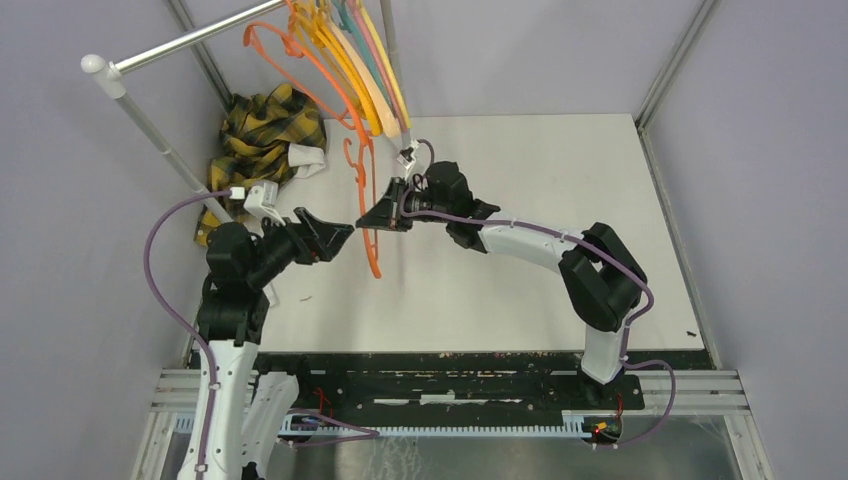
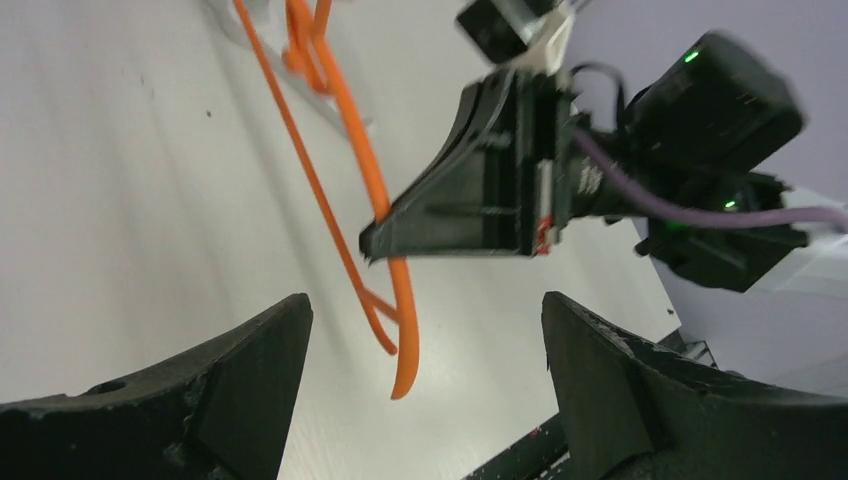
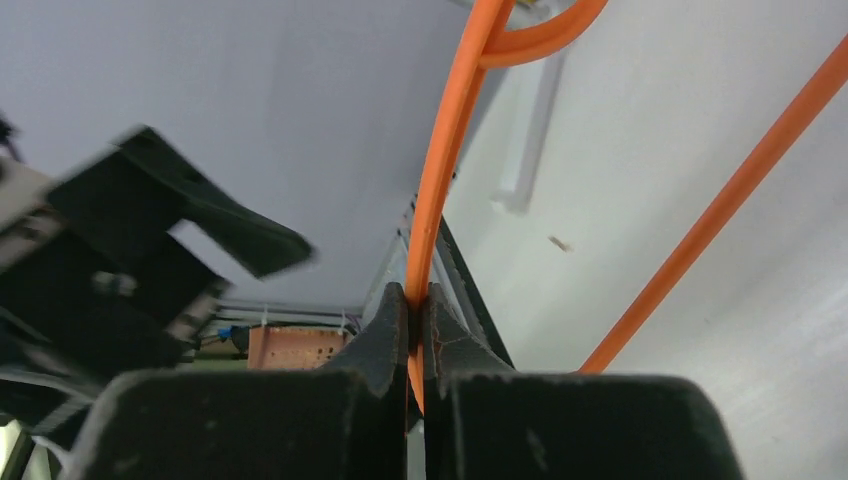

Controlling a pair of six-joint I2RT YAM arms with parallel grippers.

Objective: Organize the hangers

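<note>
My right gripper point(image 1: 368, 222) is shut on an orange hanger point(image 1: 366, 190) and holds it upright above the table, its lower end hanging free. The same hanger shows in the right wrist view point(image 3: 432, 200), pinched between the fingers point(image 3: 385, 330), and in the left wrist view point(image 2: 395, 290). My left gripper point(image 1: 345, 232) is open and empty, just left of the hanger's lower arm, jaws spread wide on either side of it in the left wrist view. Several more hangers point(image 1: 350, 50), orange, yellow, teal and pink, hang from the rack bar point(image 1: 190, 40) at the back.
A yellow-black plaid cloth point(image 1: 262, 135) lies at the table's back left by the slanted rack pole point(image 1: 160, 140). The white table point(image 1: 560, 200) spreads to the right. A black rail point(image 1: 430, 375) runs along the near edge.
</note>
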